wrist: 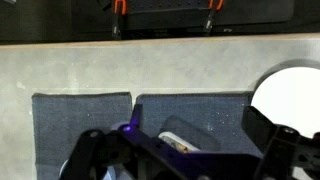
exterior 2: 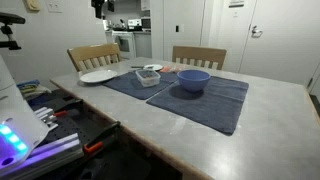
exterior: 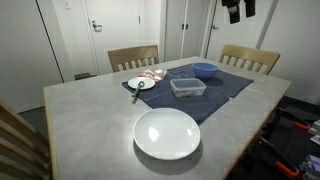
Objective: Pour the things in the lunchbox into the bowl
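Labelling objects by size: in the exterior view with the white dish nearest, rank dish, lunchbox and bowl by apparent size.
1. dish, largest, but nearest the camera
2. lunchbox
3. bowl, slightly smaller, but farthest

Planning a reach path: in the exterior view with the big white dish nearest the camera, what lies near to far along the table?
Large white dish → clear lunchbox → blue bowl. The small plate sits about level with the lunchbox, so it is left out.

Space above the lunchbox (exterior: 188, 87) is standing open; bowl (exterior: 205, 70) and small plate (exterior: 141, 84) are flanking it nearby; white dish (exterior: 167, 133) is sitting well apart on tabletop (exterior: 90, 120).
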Robot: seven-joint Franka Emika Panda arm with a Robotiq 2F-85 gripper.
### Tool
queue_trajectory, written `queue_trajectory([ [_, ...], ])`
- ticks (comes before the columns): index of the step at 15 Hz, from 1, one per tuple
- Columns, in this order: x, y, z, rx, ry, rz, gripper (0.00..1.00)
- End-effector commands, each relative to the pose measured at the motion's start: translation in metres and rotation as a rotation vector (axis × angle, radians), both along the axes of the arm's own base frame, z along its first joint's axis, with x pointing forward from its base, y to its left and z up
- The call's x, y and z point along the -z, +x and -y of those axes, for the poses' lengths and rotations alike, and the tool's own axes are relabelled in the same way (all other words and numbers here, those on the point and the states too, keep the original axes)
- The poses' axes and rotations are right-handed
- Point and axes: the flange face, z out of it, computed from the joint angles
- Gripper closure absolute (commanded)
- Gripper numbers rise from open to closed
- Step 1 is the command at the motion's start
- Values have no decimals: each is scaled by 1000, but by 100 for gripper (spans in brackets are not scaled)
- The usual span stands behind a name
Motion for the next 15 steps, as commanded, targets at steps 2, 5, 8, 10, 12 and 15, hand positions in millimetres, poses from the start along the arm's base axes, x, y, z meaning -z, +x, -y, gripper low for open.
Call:
queue_trajectory([
  [2, 0, 3, 6, 7, 4, 15, 0],
  [5, 1, 11, 24, 12, 13, 75, 0],
  [8, 2, 25, 46, 31, 56, 163, 0],
  [10, 4, 39, 59, 61, 119, 222, 0],
  [12, 10, 50, 67, 121, 196, 258, 0],
  [15, 30, 66, 70, 206, 290, 262, 0],
])
